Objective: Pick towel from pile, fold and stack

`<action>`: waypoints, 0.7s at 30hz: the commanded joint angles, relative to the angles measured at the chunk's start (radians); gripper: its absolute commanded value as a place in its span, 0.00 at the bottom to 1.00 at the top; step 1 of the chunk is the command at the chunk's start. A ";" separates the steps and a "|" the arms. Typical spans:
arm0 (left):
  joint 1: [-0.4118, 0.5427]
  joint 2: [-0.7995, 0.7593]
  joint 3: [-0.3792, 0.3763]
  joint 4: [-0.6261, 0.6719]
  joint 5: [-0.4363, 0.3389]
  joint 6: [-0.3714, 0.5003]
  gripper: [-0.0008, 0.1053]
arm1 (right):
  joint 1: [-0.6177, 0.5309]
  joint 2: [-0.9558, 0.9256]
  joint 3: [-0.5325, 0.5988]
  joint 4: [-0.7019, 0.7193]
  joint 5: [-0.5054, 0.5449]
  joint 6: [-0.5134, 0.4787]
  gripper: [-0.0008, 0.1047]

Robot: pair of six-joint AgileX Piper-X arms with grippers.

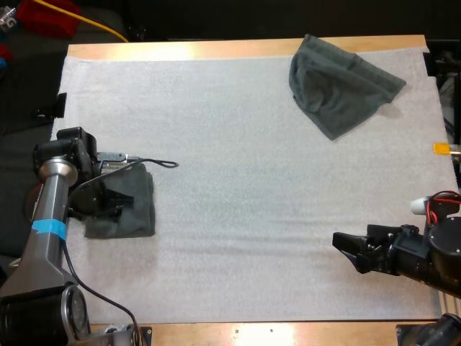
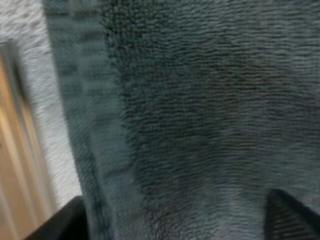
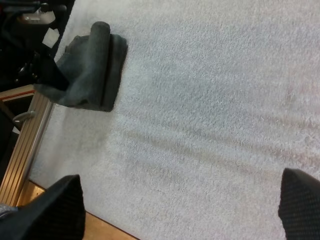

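- Two dark grey-green towels lie on the white mat point(image 1: 245, 216). A folded towel point(image 1: 140, 213) sits at its left side and a crumpled towel point(image 1: 338, 90) at the far right corner, well apart from each other.
- The left gripper point(image 1: 115, 200) hangs right over the folded towel. In the left wrist view its fingertips point(image 2: 290, 215) stand wide apart, with flat terry cloth spread between and beneath them and nothing pinched. Whether the tips touch the cloth I cannot tell.
- The right gripper point(image 1: 346, 249) hovers above bare mat at the near right. Its jaws are spread wide and empty, and it points left across the mat.
- The relation that matters is that the crumpled towel lies toward the far side from the right gripper, on that arm's own side of the mat. The left gripper is across the mat from it, so the right arm is plainly nearer.
- The crumpled towel is broadest across its middle and narrows toward the near side, so that narrow end is the part closest to the right gripper.
- By my judgement one towel is folded and set down. The next pick would be the crumpled one, not yet touched.
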 commanded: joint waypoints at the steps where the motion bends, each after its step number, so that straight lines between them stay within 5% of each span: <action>1: -0.001 -0.005 -0.012 0.020 -0.037 -0.008 0.67 | 0.001 -0.003 -0.010 0.001 0.007 -0.010 0.74; 5: -0.001 -0.028 -0.060 0.054 -0.022 -0.022 0.66 | 0.001 -0.003 -0.010 0.001 0.007 -0.010 0.74; 9: -0.001 -0.077 -0.094 0.085 0.090 -0.031 0.66 | 0.001 -0.003 -0.010 0.001 0.007 -0.010 0.74; 12: -0.001 -0.105 -0.094 0.080 0.158 -0.031 0.66 | 0.001 -0.003 -0.010 0.001 0.007 -0.011 0.74; 21: -0.001 -0.106 -0.013 -0.018 0.196 -0.040 0.66 | 0.001 -0.003 -0.010 0.001 0.007 -0.013 0.74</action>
